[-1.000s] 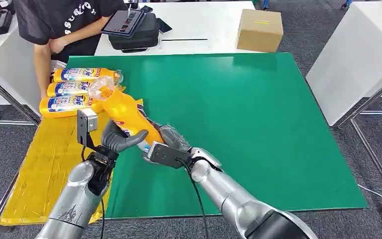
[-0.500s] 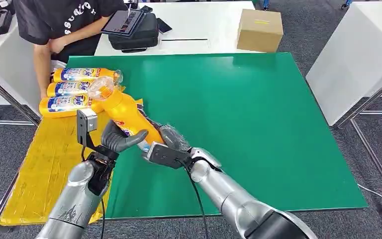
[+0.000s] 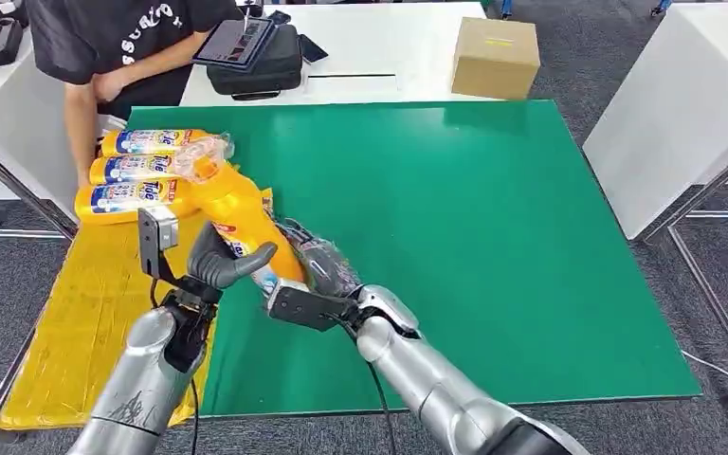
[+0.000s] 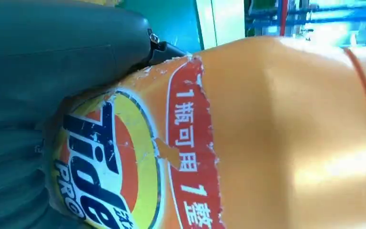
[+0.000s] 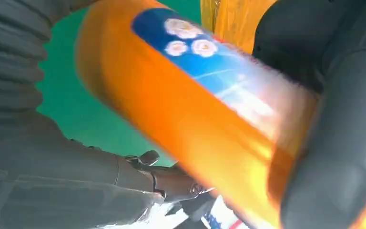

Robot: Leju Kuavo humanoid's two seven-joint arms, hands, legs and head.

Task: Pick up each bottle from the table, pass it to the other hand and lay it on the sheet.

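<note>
From high on the body we look forward and down over the green table (image 3: 493,237), our arms entering along the bottom of the frame. Our left wrist camera sits pressed up against the orange bottle (image 4: 276,133) (label turned sideways). Our right wrist camera, equally close, shares that bottle (image 5: 186,114), blurred, over green.

**Bottle between both hands at the sheet's edge**

The bottle (image 3: 237,213) slants between the left hand (image 3: 216,263) and right hand (image 3: 318,270), its cap toward three bottles (image 3: 137,171) lying side by side on the sheet (image 3: 85,313), left of the mat (image 3: 474,227).
</note>
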